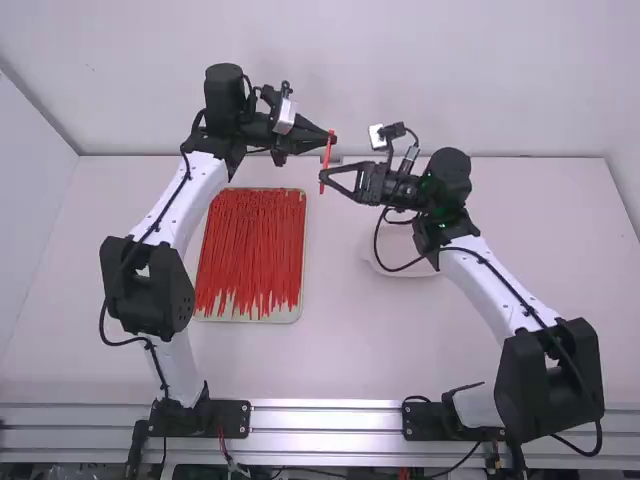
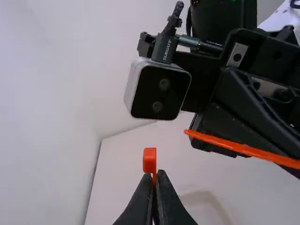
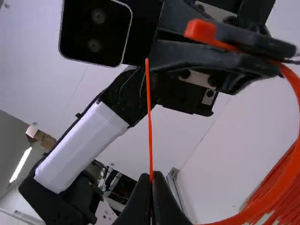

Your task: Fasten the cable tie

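Tie (image 1: pixel 327 160) status: picked and lifted, not fastened. Held mid-air between the two arms, over far side of desk (image 1: pixel 560 220), beyond tray (image 1: pixel 250 319) of spares (image 1: pixel 250 250). Pinched right under head (image 2: pixel 149 160) by jaws of left gripper (image 2: pixel 153 177), pressed together on it. Pinched on strap (image 3: pixel 149 122) by jaws of right gripper (image 3: pixel 151 177), also clamped tight, with tip (image 2: pixel 187 133) sticking out toward left gripper. Not threaded: tip close to head but apart from it, nothing through the slot as far as visible. Remaining, by my read: line tip up with head slot, feed through, pull until ratchet bites. Call it about halfway, with the fiddly alignment part to come.
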